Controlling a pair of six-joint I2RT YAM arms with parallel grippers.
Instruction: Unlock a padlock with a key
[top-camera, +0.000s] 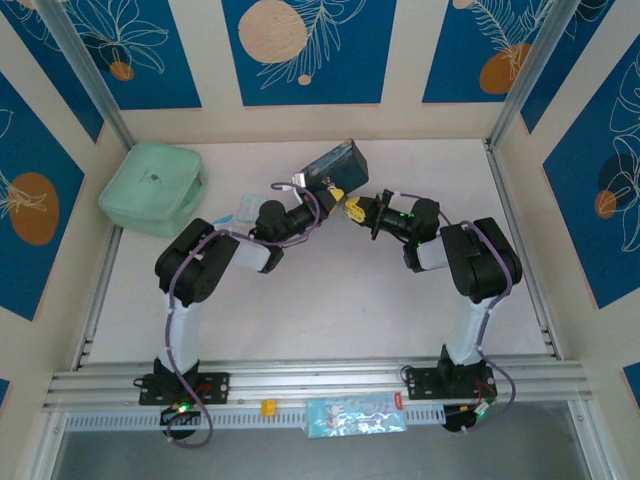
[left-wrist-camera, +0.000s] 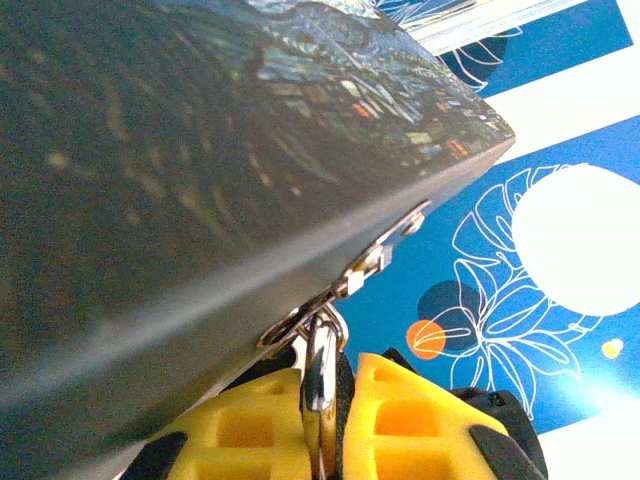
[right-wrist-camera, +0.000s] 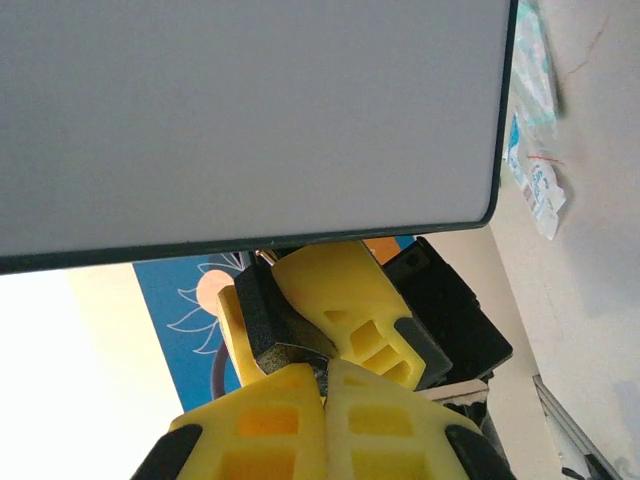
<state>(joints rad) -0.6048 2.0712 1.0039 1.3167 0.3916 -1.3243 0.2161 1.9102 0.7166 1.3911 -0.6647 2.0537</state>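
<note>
Yellow plastic fingers of my left gripper (top-camera: 336, 193) pinch the small dark, blackish metal padlock (right-wrist-camera: 268, 322) by its body. Its thin steel shackle (left-wrist-camera: 318, 360) runs up into the silvery hasp (left-wrist-camera: 385, 255) of the blue painted starry-night tin box (top-camera: 335, 162). That tin appears raised off the table, at 12 o'clock from where my grippers meet. My right gripper (right-wrist-camera: 322, 385) has its fingers pressed together, the tips touching the padlock's lower edge. I cannot make out the thin pale key; if it is held, it is buried between those pads.

Finding: the step in hand is, in my judgement, seating the key in the keyway. Whether the shackle is released cannot be told. The next move calls for fine alignment, a straight push, then a twist of the right wrist while the left holds firm. The risk is the tin swinging on its hasp.

Surface: a pale cream table top (top-camera: 330, 300). A mint-green soft pouch (top-camera: 152, 188) lies at 10 o'clock. One clear-blue packet (top-camera: 243, 208) sits beside my left wrist, and another (top-camera: 355, 415) lies at 6 o'clock below the aluminium rail (top-camera: 320, 378).

Room: cream walls with blue leaf-print panels (top-camera: 300, 50).
</note>
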